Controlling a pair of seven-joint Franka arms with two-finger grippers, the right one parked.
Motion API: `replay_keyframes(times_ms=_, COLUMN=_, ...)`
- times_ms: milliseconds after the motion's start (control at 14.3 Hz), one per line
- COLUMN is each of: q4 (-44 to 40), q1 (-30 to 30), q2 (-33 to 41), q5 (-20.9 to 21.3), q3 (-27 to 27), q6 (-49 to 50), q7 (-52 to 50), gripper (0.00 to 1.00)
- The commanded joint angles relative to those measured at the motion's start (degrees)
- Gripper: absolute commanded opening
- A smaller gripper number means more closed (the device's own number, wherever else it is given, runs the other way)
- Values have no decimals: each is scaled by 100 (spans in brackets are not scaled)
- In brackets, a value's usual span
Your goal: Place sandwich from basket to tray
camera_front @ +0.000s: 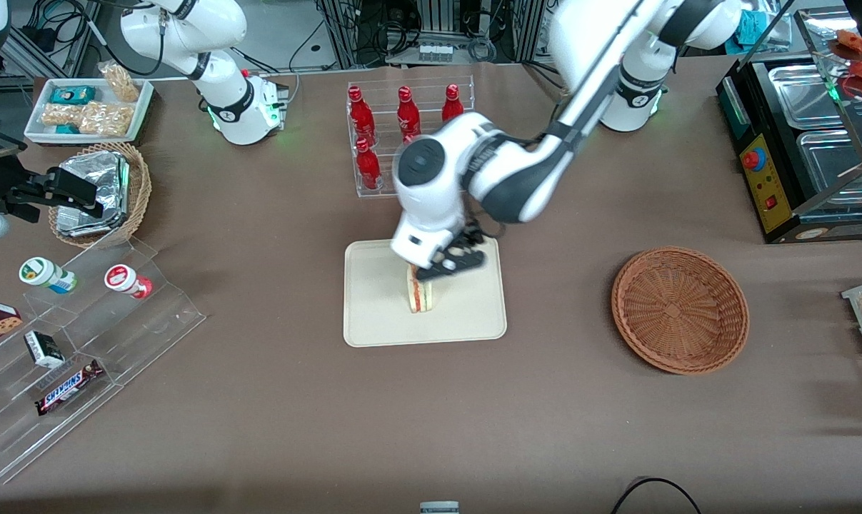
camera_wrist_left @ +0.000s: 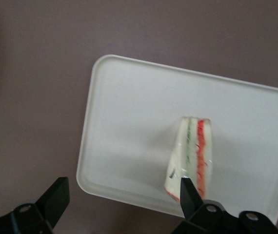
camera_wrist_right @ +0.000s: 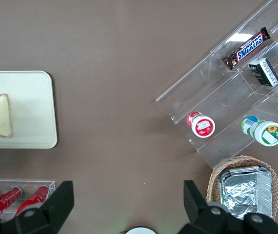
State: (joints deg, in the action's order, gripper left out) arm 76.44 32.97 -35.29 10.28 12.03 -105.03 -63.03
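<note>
Tray [camera_front: 373,314] carries sandwich [camera_front: 421,295] standing on edge; gripper [camera_front: 450,265] well above it, jaws spread, gripping nothing; basket [camera_front: 680,309] well apart.

Sandwich [camera_front: 421,294] on tray [camera_front: 373,314]. Gripper [camera_front: 445,265], fingers apart, well above sandwich. Basket [camera_front: 679,309] well apart from tray, toward working arm's end.
</note>
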Motion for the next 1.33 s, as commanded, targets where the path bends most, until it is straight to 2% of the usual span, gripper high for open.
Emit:
replay_keyframes(times_ms=0, q4=896, q1=-763, q2=670, q5=-78, q3=106, q6=-9, q7=350, gripper=100)
replay_keyframes(times_ms=209, q4=1924, q1=-1545, q2=1574, q5=-597, q3=107, q6=35, q7=2123, gripper=100)
replay_keyframes(times_ms=419, q4=2778, q1=-2196, q2=2515, q5=-642, q3=98, q6=166, q7=3390, gripper=100)
replay_keyframes(times_ms=698, q4=2754, q1=-2935, q2=3123, q5=-721, q3=54, q6=1176, q7=5078, gripper=100)
replay_keyframes(times_ms=907, q4=2658, q1=-3463, q2=3519, q5=-730, q3=36, q6=1458, q7=6028, gripper=100)
replay_keyframes(times_ms=1256, q4=2043, q1=-3472, q2=3774, q5=-650, q3=-367, q6=1433, q7=6215, gripper=100)
